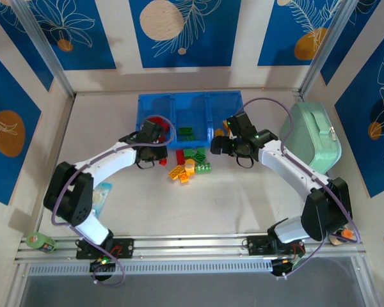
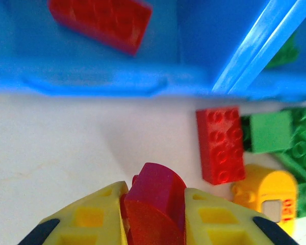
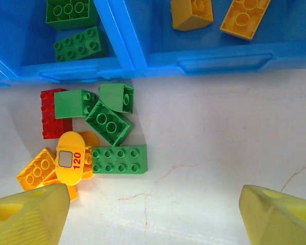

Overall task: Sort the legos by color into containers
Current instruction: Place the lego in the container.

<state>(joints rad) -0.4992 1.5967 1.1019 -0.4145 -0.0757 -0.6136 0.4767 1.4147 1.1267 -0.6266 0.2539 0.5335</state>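
In the blue tray [image 3: 214, 64], several red bricks are contained on the left, two green bricks [image 3: 77, 45] in the middle and two yellow bricks [image 3: 192, 13] on the right. Four loose green bricks [image 3: 109, 122] and one loose red brick [image 3: 52, 122] are seen just before the tray. A rounded red piece [image 2: 158, 181] is clamped by the left gripper [image 2: 154, 204] there. The right gripper [image 3: 154, 199] is held above the table before the tray, jaws wide and empty.

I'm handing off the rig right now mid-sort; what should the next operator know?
Left pincer: shut on a rounded red brick, just short of the tray.
Right pincer: open, above bare table beside the pile.
Done: several red bricks in the tray's left compartment, two green bricks in the middle, two yellow bricks in the right.
Left: bin the held brick, then the pile on the table.
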